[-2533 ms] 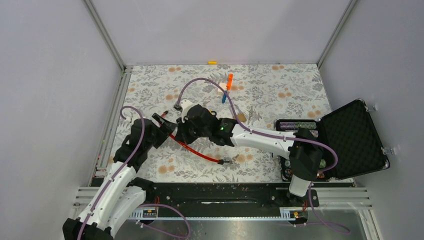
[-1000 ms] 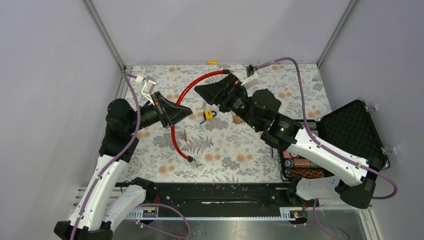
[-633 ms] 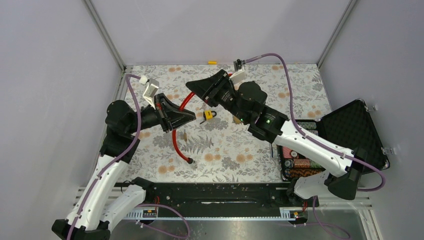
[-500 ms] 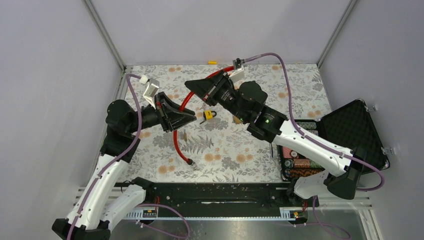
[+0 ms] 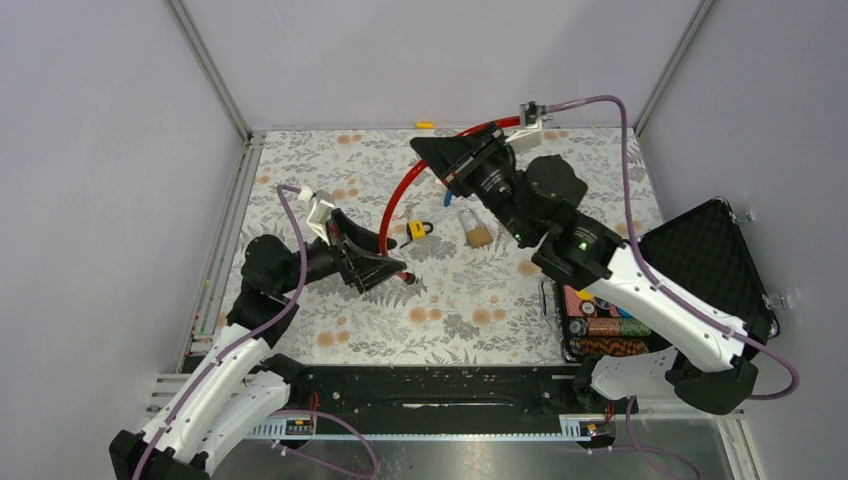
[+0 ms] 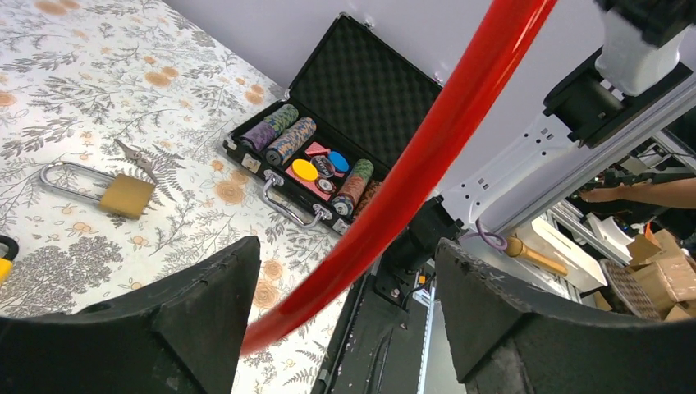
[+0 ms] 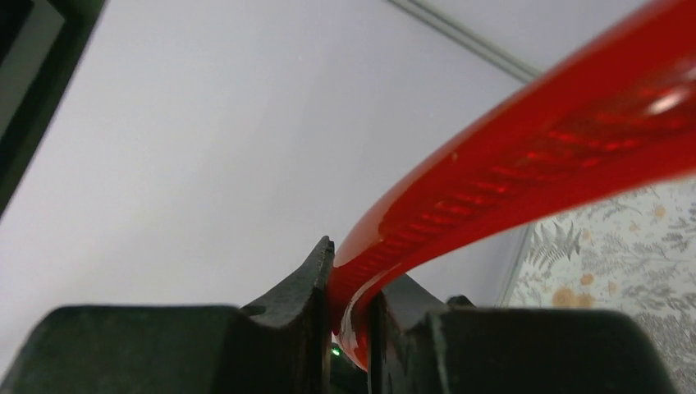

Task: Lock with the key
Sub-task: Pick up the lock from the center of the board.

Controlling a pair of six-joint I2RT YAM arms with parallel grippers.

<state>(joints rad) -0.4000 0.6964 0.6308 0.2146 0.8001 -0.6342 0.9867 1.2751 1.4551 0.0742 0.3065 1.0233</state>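
A red cable lock (image 5: 400, 195) arcs from my right gripper (image 5: 445, 157) at the back down to my left gripper (image 5: 398, 268). The right gripper (image 7: 349, 267) is shut on the cable (image 7: 509, 164) and holds it in the air. The left gripper (image 6: 345, 246) is open, and the cable (image 6: 427, 139) passes between its fingers without being clamped. A brass padlock (image 5: 479, 236) lies on the mat, also in the left wrist view (image 6: 125, 195), with small metal keys (image 6: 133, 156) beside it. A yellow padlock (image 5: 418, 229) lies next to the cable.
An open black case (image 5: 715, 275) with poker chips (image 6: 316, 164) stands at the right edge. A small blue item (image 5: 447, 199) lies near the brass padlock and a yellow piece (image 5: 425, 125) by the back wall. Grey walls enclose the floral mat (image 5: 480, 300).
My right gripper has swung right and toward the back wall with the cable, uncovering the brass padlock. My left gripper has risen and moved slightly right, to the cable's lower end.
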